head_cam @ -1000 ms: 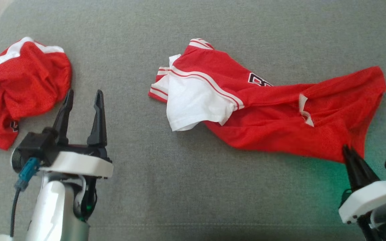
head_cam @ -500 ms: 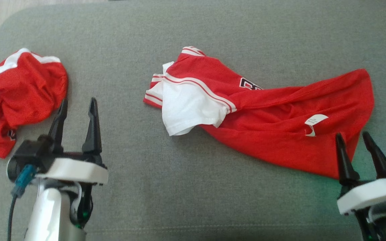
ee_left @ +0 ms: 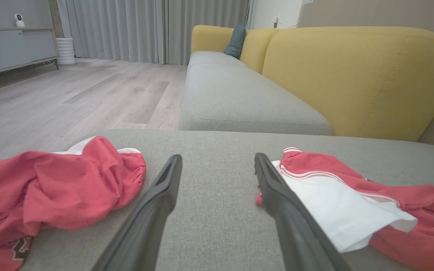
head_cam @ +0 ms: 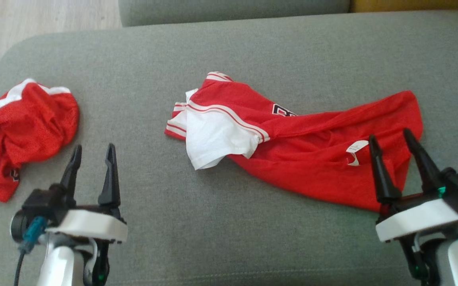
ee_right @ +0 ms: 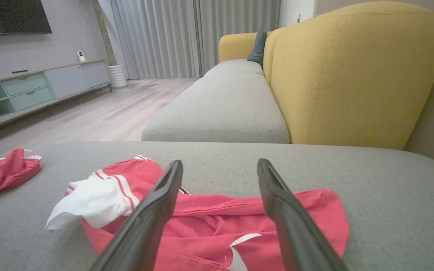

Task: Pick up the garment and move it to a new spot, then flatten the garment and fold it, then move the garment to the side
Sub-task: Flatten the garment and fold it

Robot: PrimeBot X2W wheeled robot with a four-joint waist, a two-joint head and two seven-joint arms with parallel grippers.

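Where the jersey lies: the jersey [head_cam: 304, 159] is on the grey cushion [head_cam: 229, 47], from centre out to the robot's right, twisted and rumpled, not flat.
Long axis: side to side across the robot's front, with the white sleeve [head_cam: 217, 139] at the centre end and the wide red end with its label [head_cam: 357, 147] at the right.
Right hand [head_cam: 389, 134]: fingers apart, holding nothing, at the jersey's right end with the cloth just ahead of and below the tips.
Left hand [head_cam: 94, 146]: fingers apart, empty, over bare cushion between the jersey and a second red garment [head_cam: 26, 119], well apart from the sleeve end.
Nearer arm: the right, clearly.
Likely step: probably flattening; each hand would need an end, so the left has the longer reach, rightward to the sleeve.
Risk: the layers are twisted together, so a pinch may catch more than one.
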